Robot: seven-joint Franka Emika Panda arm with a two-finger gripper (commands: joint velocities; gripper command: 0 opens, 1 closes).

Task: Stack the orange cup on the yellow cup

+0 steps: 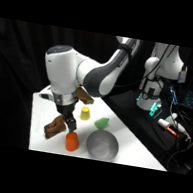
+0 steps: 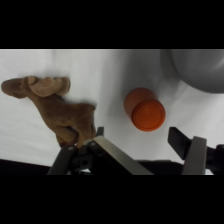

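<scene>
Orange cup [image 2: 145, 110] stands upside down beside the grey bowl [image 1: 102, 145]. Above the cup, the gripper [image 2: 145, 142] hangs wide open, holding nothing. Yellow cup [image 1: 84, 114] stands beyond.

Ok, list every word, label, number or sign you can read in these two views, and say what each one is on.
None can be read.
The orange cup, yellow cup, grey bowl, brown plush toy and green object show no markings.
The lit electronics beside the table are too blurred to read, if they carry text at all.
</scene>
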